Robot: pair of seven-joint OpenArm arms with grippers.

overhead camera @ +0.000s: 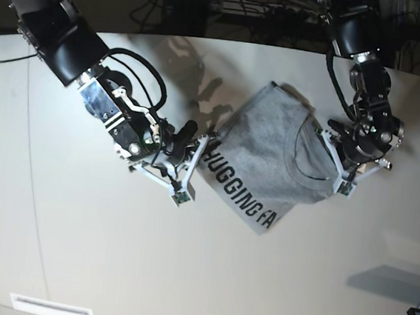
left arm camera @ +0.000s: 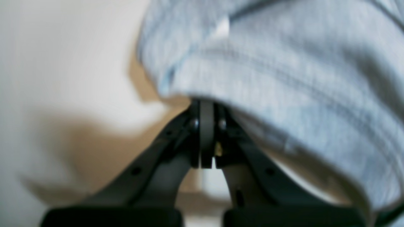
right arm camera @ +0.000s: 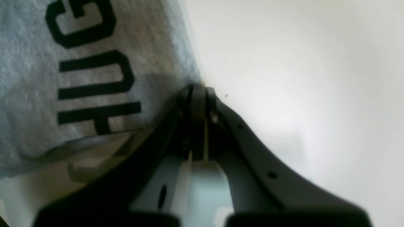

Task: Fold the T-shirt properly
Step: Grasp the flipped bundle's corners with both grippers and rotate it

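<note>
White counter (overhead camera: 75,249), both arms working a half-folded T-shirt (overhead camera: 270,156).
Near the far middle of the counter, the grey T-shirt lies partly doubled over, its black lettering showing along the near edge. Its left gripper (left arm camera: 206,108) is clamped on the cloth by the collar side, and the right gripper (right arm camera: 199,91) is pinched on the opposite edge beside the lettering. By my judgement one fold is underway; squaring and final folds remain.

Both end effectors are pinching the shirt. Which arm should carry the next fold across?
Probably the right end effector: it is shut on the T-shirt at the lettered edge, with open table around it. The left end effector pins the collar side.
</note>
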